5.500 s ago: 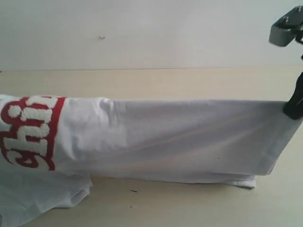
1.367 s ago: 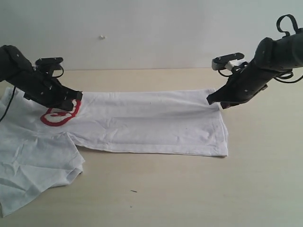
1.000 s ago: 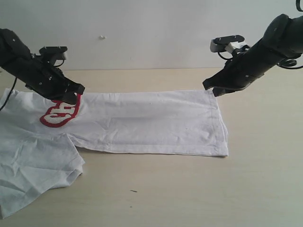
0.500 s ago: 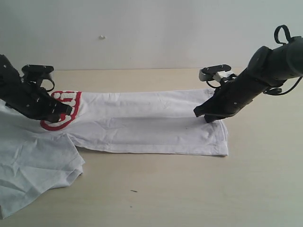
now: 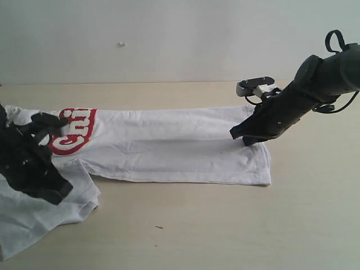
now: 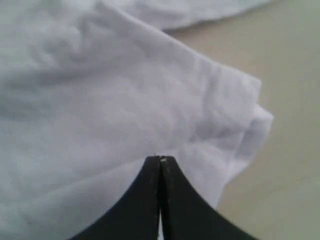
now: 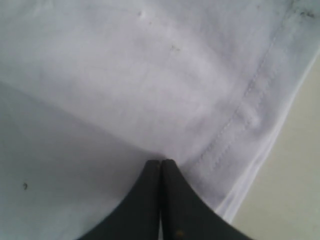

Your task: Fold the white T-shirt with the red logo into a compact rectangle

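A: Lying where, the white T-shirt (image 5: 180, 149)?
B: Flat on the table (image 5: 225, 225), a wrinkled long band running left-right, red logo (image 5: 72, 130) at its left end. The left gripper (image 6: 160, 159) and right gripper (image 7: 161, 162) are pressed closed, with no cloth between them.

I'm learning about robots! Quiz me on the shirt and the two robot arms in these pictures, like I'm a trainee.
1. True or false: part of the red logo is showing on the white T-shirt.
2. Pick one. The tip of the right gripper is over: A) the shirt's stitched hem end, B) the red logo, C) a sleeve.
3. Fill the gap: in the left wrist view, the fingers of the left gripper are pressed ____ (open or shut).

Key: 1 true; 2 A; 3 shut.
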Controlling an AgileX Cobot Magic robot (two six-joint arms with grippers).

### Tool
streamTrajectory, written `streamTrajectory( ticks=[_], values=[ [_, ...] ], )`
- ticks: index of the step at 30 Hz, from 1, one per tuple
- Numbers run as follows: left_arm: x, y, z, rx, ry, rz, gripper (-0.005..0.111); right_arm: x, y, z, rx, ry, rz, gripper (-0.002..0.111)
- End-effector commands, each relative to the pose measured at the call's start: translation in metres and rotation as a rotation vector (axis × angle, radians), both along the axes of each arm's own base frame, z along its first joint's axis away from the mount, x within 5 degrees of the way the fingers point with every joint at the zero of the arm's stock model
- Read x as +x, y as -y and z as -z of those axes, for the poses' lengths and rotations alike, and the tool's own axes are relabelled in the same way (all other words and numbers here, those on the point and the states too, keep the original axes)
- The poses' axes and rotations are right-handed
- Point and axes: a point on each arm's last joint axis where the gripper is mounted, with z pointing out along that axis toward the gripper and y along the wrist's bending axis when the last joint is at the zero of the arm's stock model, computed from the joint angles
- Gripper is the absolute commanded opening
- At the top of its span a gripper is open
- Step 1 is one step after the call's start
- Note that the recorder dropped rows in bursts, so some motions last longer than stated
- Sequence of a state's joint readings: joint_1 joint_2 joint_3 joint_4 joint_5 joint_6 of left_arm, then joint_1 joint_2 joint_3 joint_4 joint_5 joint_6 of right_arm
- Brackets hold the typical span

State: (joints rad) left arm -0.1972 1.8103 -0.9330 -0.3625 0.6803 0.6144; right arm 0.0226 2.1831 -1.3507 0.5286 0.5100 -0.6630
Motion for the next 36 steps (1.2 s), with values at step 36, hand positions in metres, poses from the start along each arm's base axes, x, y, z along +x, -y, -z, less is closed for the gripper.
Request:
streamTrajectory(
  ticks=[36],
  values=[
    [0.118,-0.010,0.015,-0.060,0.375,-0.425,0.000,-0.034,-0.109,-0.003,0.123,-0.095,-0.364,0.000]
  ],
)
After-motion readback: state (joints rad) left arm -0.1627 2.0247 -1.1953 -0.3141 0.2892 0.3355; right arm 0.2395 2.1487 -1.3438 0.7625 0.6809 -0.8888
